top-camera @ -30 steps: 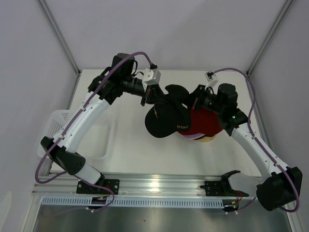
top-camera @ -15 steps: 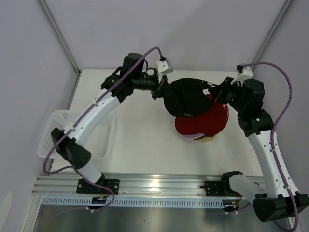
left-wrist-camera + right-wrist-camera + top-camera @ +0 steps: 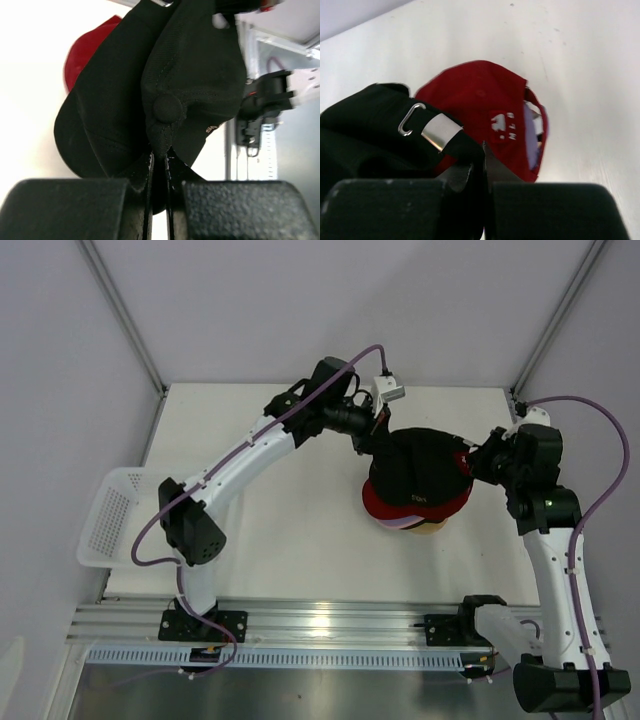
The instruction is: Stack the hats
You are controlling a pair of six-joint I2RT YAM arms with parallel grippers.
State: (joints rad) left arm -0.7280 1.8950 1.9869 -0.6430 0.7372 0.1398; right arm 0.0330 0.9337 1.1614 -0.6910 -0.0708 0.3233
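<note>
Left fingers: pinched tight on a fold of the black cap just under its crown button, holding that side up
Right fingers: clamped on the same cap's back strap beside the metal buckle, so the crown hangs spread between both arms
Black cap position: over the red cap, draping it, apparently not yet released
Stack below: red cap over lavender cap over a tan-brimmed cap
Around: white basket well apart at the left edge of the worktop
In the way: nothing visible; brim alignment hidden
</note>
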